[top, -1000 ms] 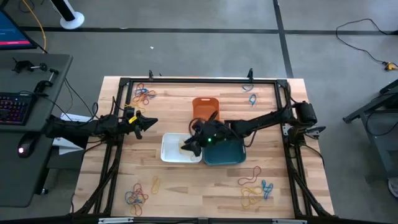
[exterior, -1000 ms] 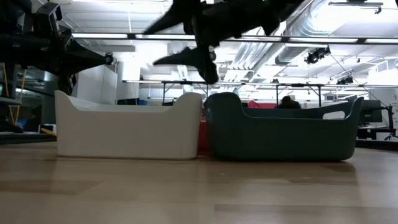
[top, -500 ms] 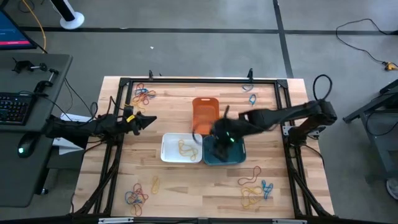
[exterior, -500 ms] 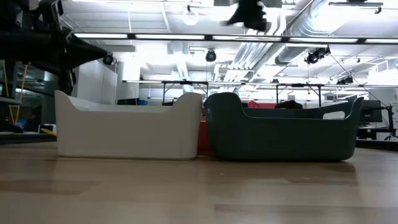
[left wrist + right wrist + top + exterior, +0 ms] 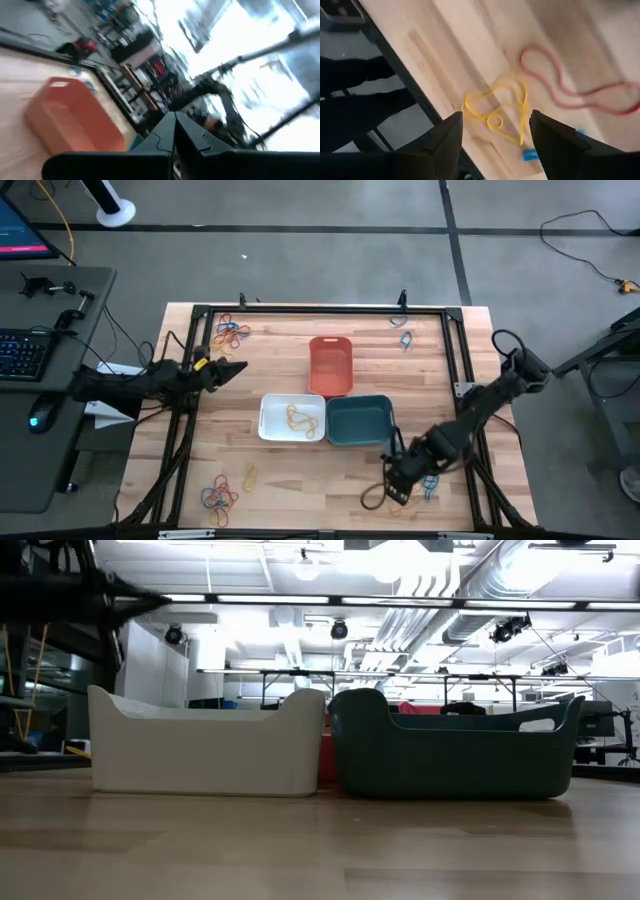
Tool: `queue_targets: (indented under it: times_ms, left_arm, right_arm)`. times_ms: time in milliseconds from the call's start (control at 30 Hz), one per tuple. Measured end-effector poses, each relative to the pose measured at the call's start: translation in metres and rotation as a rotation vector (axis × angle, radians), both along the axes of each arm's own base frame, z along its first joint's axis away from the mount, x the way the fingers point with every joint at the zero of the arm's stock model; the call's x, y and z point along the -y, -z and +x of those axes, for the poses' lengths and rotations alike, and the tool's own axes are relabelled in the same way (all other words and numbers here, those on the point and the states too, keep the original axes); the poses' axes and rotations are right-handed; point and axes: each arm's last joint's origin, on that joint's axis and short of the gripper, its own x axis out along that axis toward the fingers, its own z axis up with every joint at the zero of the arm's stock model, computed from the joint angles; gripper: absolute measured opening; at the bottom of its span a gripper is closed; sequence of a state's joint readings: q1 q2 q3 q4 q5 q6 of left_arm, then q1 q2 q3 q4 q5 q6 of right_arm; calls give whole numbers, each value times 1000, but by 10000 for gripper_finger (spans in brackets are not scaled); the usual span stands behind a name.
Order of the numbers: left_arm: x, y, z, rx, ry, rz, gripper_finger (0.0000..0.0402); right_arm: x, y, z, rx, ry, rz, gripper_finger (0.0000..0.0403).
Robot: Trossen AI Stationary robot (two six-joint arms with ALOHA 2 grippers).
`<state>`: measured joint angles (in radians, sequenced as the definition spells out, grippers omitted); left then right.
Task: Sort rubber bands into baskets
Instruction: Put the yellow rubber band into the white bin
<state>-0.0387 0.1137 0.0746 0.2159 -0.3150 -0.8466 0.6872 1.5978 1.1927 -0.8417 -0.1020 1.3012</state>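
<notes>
Two spread fingers of the right tool [image 5: 492, 132] hang wide over thin yellow rubber bands [image 5: 500, 107] at the wooden table's [image 5: 290, 465] five o'clock; the white [image 5: 291, 418], teal [image 5: 358, 420] and orange-red plastic baskets [image 5: 331, 365] sit centrally; the left tool [image 5: 228, 370], pinched shut, waits at nine o'clock.

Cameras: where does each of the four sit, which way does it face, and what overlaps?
High view: overhead, straight down on the table; both arms show, left gripper and right gripper.
Low view: table height, level across at the white basket and teal basket; left gripper visible at the top left.
Left wrist view: past shut fingers toward the orange basket.
Right wrist view: down between open fingers at yellow rubber bands.
Shared: high and right wrist views both show those bands.
</notes>
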Motion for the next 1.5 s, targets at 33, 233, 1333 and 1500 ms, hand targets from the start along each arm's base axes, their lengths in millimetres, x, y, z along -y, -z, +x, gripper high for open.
queue_targets:
  times_ms: [33,233,1333,1500]
  left_arm:
    - [1,-9,0,-20,15,25,1]
    - [2,-68,9,-369,59,225,22]
    - [9,-101,96,-1101,166,506,179]
    - [12,-115,92,-995,166,491,179]
  right_arm:
    - [-3,3,-3,-3,-7,2,220]
    - [-3,19,-16,-54,-65,-46,220]
    - [-21,111,-7,-28,-383,-163,58]
    - [-21,109,-7,-43,-381,-132,12]
